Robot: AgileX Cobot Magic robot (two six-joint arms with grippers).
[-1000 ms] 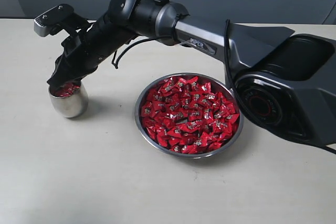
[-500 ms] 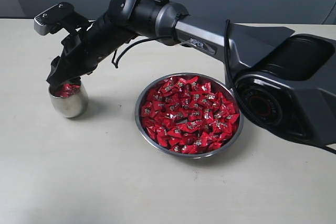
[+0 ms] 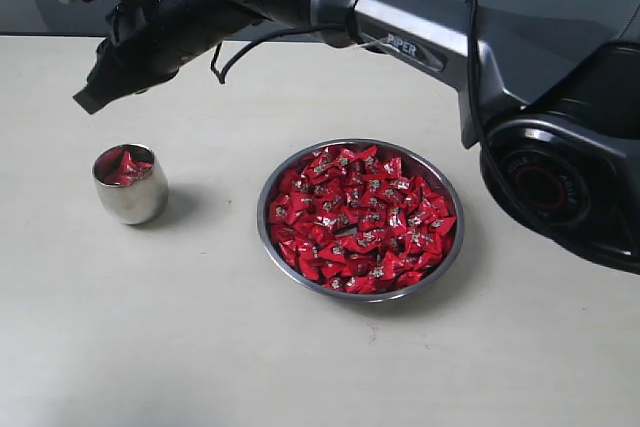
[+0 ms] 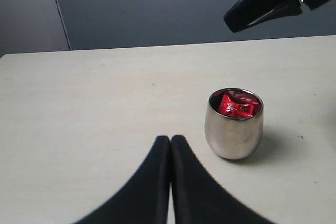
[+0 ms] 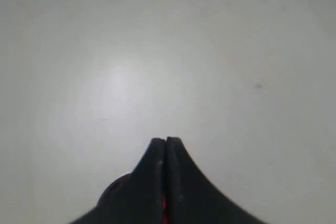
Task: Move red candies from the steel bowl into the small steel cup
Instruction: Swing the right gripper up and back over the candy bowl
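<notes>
1. The red candies [image 3: 358, 219] have shiny red foil, twisted ends and small silver-white marks. They fill the steel bowl [image 3: 261, 225] to about its thin rim.
2. The steel bowl is wide and shallow and sits mid-tabletop [image 3: 200, 347]. The small steel cup [image 3: 128, 202] is a polished, rounded barrel. It stands upright, well apart from the bowl, toward the tabletop's left edge in the exterior view. A few red wrappers lie inside it, near rim level.
3. The right gripper [image 3: 90, 97] is in the air above the cup, clear of it. Its fingers are pressed together tip to tip.
4. The left gripper [image 4: 170, 139] has its fingers flat against each other, gripping nothing. It is high over bare tabletop, near the cup.
5. View differences:
   - Only the exterior view shows the bowl.
   - The left gripper shows only in the left wrist view, which also looks into the cup and catches the right fingers overhead.
   - The right wrist view is mostly bare tabletop. A thin red sliver shows in the slit further back between the fingers; I can't tell what it is.
</notes>
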